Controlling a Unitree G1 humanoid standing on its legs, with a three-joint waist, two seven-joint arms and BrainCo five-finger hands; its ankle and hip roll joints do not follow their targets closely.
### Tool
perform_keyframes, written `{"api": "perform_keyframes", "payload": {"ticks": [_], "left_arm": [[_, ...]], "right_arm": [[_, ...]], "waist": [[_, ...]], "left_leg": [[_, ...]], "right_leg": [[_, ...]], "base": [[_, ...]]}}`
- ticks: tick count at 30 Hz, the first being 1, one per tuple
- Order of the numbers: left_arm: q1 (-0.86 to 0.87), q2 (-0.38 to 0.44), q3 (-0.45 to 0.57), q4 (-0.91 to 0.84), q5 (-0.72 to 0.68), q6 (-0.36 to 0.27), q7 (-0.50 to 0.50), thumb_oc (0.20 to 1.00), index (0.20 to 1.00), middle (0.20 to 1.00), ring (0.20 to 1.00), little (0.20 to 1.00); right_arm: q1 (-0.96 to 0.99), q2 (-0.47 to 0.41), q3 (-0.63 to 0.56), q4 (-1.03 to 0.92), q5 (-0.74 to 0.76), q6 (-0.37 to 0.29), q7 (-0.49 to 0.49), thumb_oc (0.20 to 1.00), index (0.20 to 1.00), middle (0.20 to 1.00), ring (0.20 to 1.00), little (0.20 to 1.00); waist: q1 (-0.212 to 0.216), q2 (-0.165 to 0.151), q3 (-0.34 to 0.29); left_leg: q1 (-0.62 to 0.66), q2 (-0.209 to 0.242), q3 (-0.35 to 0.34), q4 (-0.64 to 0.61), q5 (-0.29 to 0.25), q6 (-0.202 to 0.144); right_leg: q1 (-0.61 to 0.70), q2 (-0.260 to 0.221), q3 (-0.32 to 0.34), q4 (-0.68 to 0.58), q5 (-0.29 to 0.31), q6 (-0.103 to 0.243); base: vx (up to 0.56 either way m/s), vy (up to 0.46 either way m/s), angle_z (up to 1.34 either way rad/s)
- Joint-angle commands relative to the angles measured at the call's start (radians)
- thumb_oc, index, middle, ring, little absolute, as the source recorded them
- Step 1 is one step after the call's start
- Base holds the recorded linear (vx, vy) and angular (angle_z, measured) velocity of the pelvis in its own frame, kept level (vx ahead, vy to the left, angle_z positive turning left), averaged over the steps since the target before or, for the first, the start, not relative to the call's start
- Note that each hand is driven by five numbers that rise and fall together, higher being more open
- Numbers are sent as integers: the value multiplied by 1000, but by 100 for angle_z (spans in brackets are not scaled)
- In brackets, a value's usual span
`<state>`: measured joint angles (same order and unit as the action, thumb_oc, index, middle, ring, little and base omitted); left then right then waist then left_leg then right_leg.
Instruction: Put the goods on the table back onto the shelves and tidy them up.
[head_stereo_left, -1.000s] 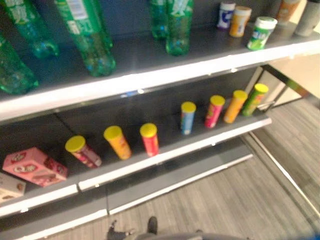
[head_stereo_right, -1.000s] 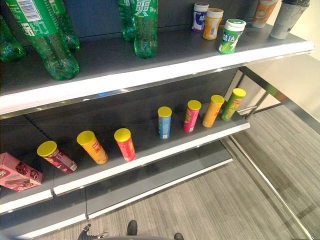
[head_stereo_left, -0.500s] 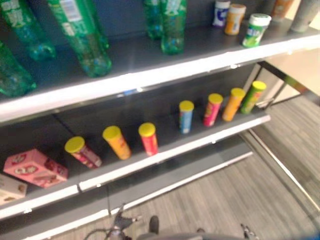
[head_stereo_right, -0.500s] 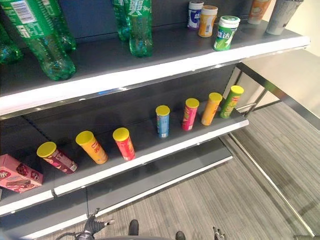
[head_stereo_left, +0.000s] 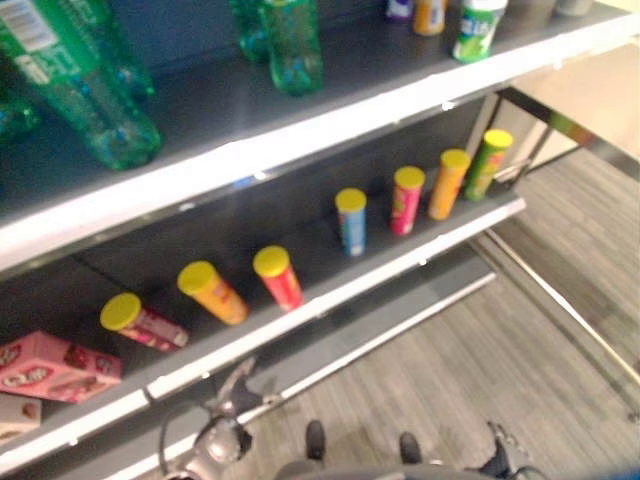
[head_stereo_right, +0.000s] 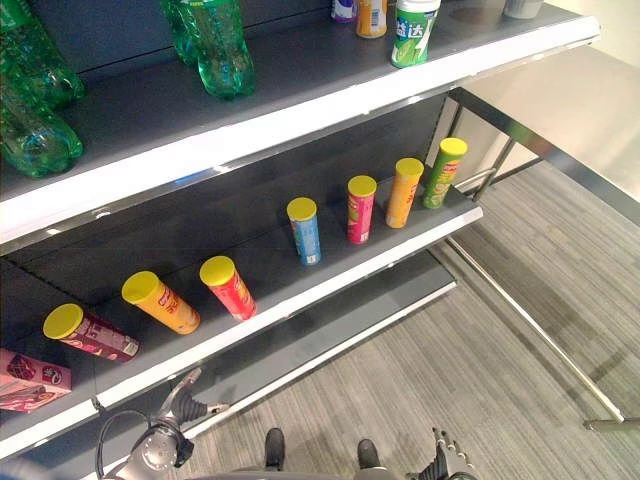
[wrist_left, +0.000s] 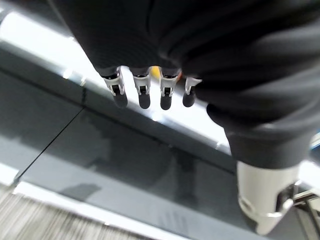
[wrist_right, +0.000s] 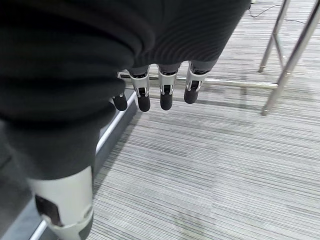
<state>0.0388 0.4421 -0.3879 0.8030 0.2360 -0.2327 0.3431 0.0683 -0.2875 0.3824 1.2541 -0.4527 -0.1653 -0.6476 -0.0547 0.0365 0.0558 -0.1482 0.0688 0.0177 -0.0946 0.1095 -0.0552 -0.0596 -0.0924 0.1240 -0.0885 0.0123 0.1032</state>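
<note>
At bottom edge, right hand and newly risen left hand, fingers relaxed, empty.

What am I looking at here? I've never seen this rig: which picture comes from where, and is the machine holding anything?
This is a two-legged humanoid robot standing before a store shelf. The two wide pictures come from a stereo camera on its head, looking down. The upper shelf carries green bottles and small jars. The lower shelf carries a row of yellow-lidded snack cans: four upright ones, blue, pink, orange and green, then three more cans and a pink box further left.

The two close pictures come from cameras on the wrists. The left hand hangs by the shelf edge; the right hand hangs over the striped floor. Both show relaxed fingers and hold nothing. The head views show both hands low near the bottom edge.
</note>
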Motion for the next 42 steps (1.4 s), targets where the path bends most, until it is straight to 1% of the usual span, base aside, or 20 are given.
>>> {"api": "perform_keyframes", "payload": {"ticks": [1,4,6,10,15,19,30,42], "left_arm": [[-42,27,56,21,50,-29,-2,1000,1000,1000,1000,1000],[-44,50,68,-8,48,-27,-13,1000,1000,1000,1000,1000],[-49,80,82,-33,51,-24,-22,1000,1000,1000,1000,1000],[-60,87,89,-25,50,-22,-22,1000,1000,1000,1000,1000],[-100,71,86,22,37,-13,-14,1000,1000,1000,1000,1000],[-161,63,55,81,36,-6,-6,1000,1000,1000,1000,1000],[-286,54,12,170,3,6,-4,1000,1000,1000,1000,1000],[-277,3,0,180,-28,12,-21,1000,1000,1000,1000,1000]], "right_arm": [[-34,-30,19,-20,-18,-21,-4,1000,1000,1000,1000,1000],[-40,-36,23,-27,-22,-24,-2,1000,1000,1000,1000,1000],[-45,-41,28,-34,-29,-26,4,1000,1000,1000,1000,1000],[-50,-42,29,-33,-34,-26,9,1000,1000,1000,1000,1000],[-62,-41,37,-30,-36,-19,9,1000,1000,1000,1000,1000],[-77,-49,47,-38,-26,-25,12,1000,1000,1000,1000,1000],[-101,-52,74,-48,-13,-27,14,1000,1000,1000,1000,1000],[-93,-46,80,-55,-18,-24,10,1000,1000,1000,1000,1000]], "waist": [[-15,20,-1],[-14,21,0],[-14,23,2],[-14,24,3],[-19,27,7],[-25,26,18],[-42,22,32],[-48,21,36]], "left_leg": [[-27,59,-20,7,-45,-54],[-28,60,-19,7,-45,-54],[-29,59,-17,7,-45,-55],[-32,58,-15,7,-45,-55],[-37,55,-9,7,-46,-55],[-48,55,-2,7,-43,-56],[-67,55,12,7,-39,-53],[-58,59,24,7,-42,-52]], "right_leg": [[-24,-36,-37,32,-41,44],[-24,-38,-38,31,-40,44],[-25,-40,-38,27,-36,45],[-29,-41,-38,25,-34,46],[-38,-44,-35,25,-30,48],[-52,-46,-32,27,-26,50],[-88,-44,-8,36,-16,52],[-91,-43,-1,42,-17,48]], "base": [[0,0,0],[-5,5,-2],[0,0,0],[0,0,0],[-4,1,-2],[0,0,0],[-15,2,-4],[-2,0,-1]]}}
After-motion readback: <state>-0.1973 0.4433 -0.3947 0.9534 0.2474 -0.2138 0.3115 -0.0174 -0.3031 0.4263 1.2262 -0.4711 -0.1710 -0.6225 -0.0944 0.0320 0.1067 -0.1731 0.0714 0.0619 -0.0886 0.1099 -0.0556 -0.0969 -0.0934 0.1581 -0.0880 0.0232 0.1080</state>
